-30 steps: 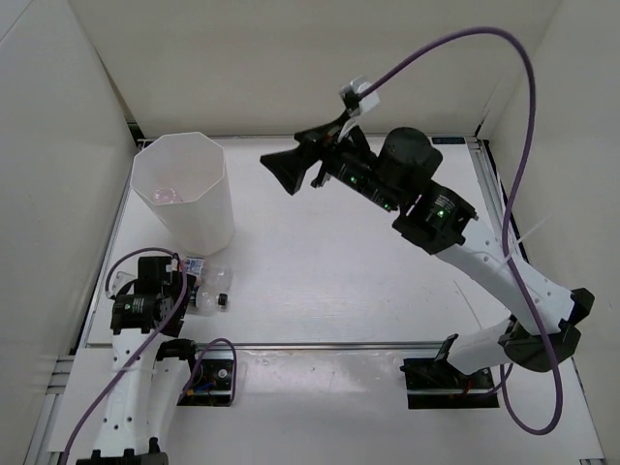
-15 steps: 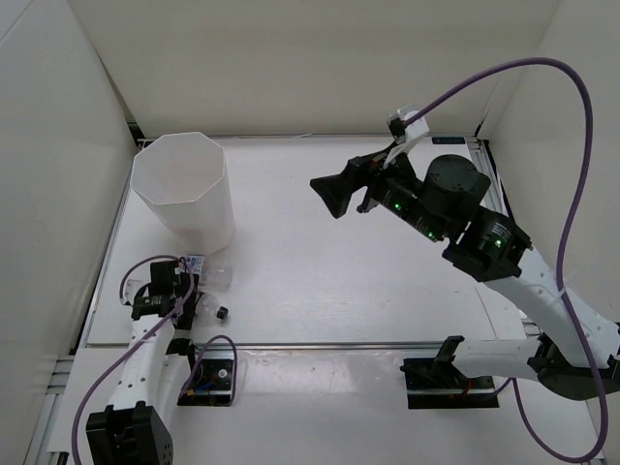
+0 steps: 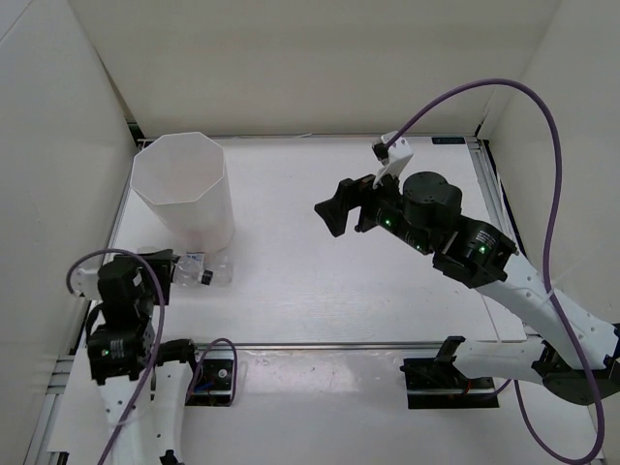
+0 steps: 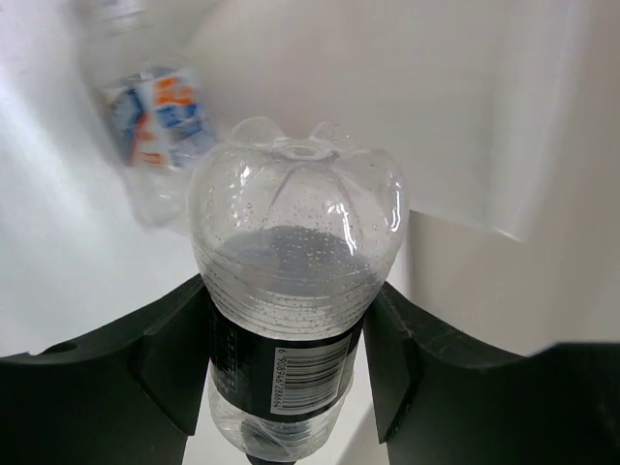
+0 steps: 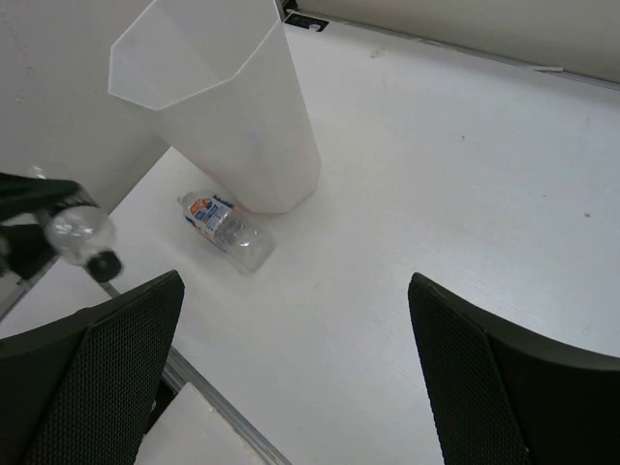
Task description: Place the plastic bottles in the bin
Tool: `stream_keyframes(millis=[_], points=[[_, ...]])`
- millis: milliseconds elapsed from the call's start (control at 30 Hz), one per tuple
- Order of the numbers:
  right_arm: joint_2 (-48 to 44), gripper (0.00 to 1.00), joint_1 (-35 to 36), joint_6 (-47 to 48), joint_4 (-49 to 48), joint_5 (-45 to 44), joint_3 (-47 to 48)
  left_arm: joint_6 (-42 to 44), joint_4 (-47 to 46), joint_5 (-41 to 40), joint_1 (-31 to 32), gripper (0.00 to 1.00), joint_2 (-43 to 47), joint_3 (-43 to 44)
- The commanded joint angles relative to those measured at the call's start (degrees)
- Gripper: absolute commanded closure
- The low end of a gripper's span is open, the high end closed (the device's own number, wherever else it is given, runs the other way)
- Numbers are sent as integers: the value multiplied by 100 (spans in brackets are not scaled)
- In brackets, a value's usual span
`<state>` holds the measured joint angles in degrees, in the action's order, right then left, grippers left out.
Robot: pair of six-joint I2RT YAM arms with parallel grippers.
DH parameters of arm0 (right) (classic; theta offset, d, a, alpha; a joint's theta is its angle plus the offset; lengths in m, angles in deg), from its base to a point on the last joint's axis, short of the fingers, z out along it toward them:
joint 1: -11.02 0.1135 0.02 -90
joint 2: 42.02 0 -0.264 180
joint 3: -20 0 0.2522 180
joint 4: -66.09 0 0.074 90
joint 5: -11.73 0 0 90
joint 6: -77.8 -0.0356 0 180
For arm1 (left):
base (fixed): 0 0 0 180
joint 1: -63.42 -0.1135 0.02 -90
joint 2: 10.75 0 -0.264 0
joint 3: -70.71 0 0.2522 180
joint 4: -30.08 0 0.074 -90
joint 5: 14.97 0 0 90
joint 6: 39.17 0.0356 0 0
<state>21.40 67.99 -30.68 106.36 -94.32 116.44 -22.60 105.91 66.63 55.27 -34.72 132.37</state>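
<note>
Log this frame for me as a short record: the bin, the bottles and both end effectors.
bin: white, octagonal, upright, far left of the table
held bottle: clear, black label, clamped in the left end effector
loose bottle: clear, blue-and-orange label, lying on the table beside the bin's foot
right end effector: open, empty, above mid-table
task status: both visible bottles are outside the bin

The top camera looks down from above and behind the arm bases, taking in the whole worktop (image 3: 320, 281) and the bin (image 3: 184, 184) at its far left. The left wrist camera sits very close to a black-label bottle (image 4: 291, 271), facing past it to a lying bottle (image 4: 155, 121). The right wrist camera looks down from high over the worktop toward the left. It shares the lying bottle with both other views and the bin with the top view.
</note>
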Motion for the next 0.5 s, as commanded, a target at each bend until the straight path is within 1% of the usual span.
stream_keyframes(millis=[0, 33, 100, 133, 167, 200, 233, 267, 300, 333, 367, 433, 467], points=[[-154, 0, -2, -200, -128, -82, -58, 249, 615, 50, -30, 44, -317, 1453], [-102, 0, -2, -252, -128, -82, -58, 354, 527, -12, -30, 44, -441, 1737], [-41, 0, -2, -253, -128, -82, -58, 854, 142, -74, -30, 44, -713, 2178], [-40, 0, -2, -253, -128, -30, -58, 1100, -374, -187, -30, 43, -1063, 2476], [12, 0, -2, -253, -128, -29, -58, 1468, -605, -258, -30, 40, -1266, 2609], [74, 0, -2, -253, -128, 40, 20, 1628, -843, -310, -30, 39, -1477, 2706], [74, 0, -2, -253, -128, 119, 73, 1752, -1062, -459, -30, 38, -1897, 2864], [126, 0, -2, -253, -128, 120, 73, 1866, -1526, -513, -30, 38, -2110, 2918], [127, 0, -2, -253, -128, 172, 152, 2076, -1739, -513, -30, 38, -2330, 2970], [188, 0, -2, -253, -128, 173, 222, 2078, -1863, -644, -30, 38, -2549, 3075], [188, 0, -2, -253, -180, 225, 223, 2174, -1978, -775, -30, 38, -3004, 3337], [249, 0, -2, -200, -180, 278, 284, 2455, -2128, -873, -30, 36, -3472, 3698], [250, 0, -2, -200, -180, 278, 284, 2587, -2128, -978, -30, 34, -3883, 3979]])
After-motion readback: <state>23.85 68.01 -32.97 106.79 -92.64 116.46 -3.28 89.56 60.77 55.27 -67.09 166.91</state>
